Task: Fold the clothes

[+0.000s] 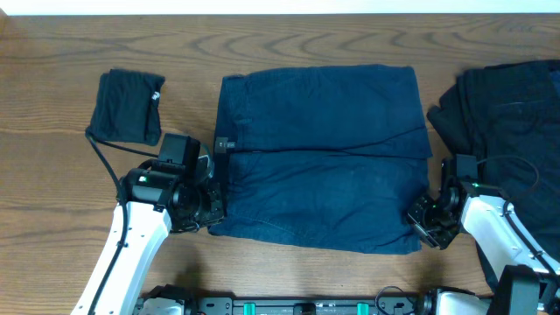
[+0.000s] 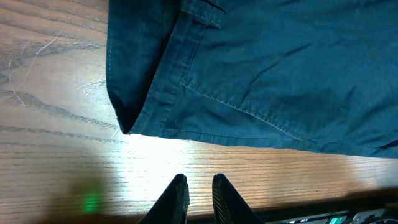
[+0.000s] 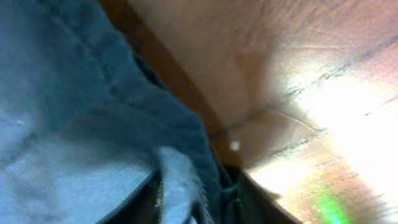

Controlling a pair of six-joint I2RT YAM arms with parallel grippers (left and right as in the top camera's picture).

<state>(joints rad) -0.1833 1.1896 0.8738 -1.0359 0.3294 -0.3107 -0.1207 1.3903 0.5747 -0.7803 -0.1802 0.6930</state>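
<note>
While the navy shorts (image 1: pixel 324 157) lay flat and rectangular midway between the side edges of the wooden bench (image 1: pixel 52 201), our left gripper (image 2: pixel 200 196) had its fingers almost together on nothing, and our right gripper (image 1: pixel 428 220) pinched their soft front-right corner.

Right wrist view blurred — hold of right tool (image 1: pixel 423 219) on navy shorts (image 3: pixel 74 99) indeterminate. Black garments (image 1: pixel 507 96) cut off at overhead's right edge.

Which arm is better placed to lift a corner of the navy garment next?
Right, likely: right gripper sits at a corner of the navy garment, cloth between its fingers; left gripper is beside it, over table.
</note>
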